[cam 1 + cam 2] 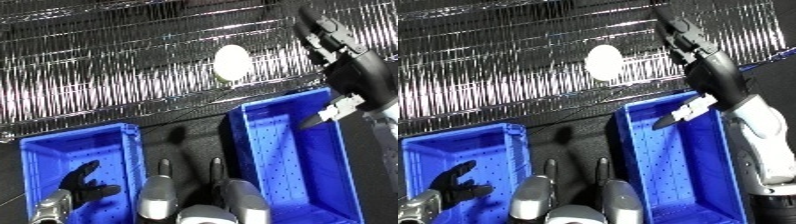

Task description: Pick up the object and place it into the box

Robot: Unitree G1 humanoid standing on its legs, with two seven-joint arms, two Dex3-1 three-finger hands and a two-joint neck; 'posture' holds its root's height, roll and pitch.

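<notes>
A pale oval object (232, 62) sits on the wire-mesh shelf (107, 70) at twelve o'clock, ungrasped. Right robot hand (687, 37) reaches beside it (fingers unclear); left robot hand (84, 185) hangs open over the left blue plastic bin (35, 155).

Two bins are sitting side by side: the left bin (35, 155) beneath the left hand (84, 186), the right bin (266, 150) nearer the egg-shaped object (232, 62) lying behind on the wire shelf (107, 65).

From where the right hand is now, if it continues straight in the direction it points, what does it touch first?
Probably the wire mesh shelf. The right hand points up and away over its far part, beyond the white object, which stays to its left. Depth is unclear, so it may pass above the mesh.
</notes>
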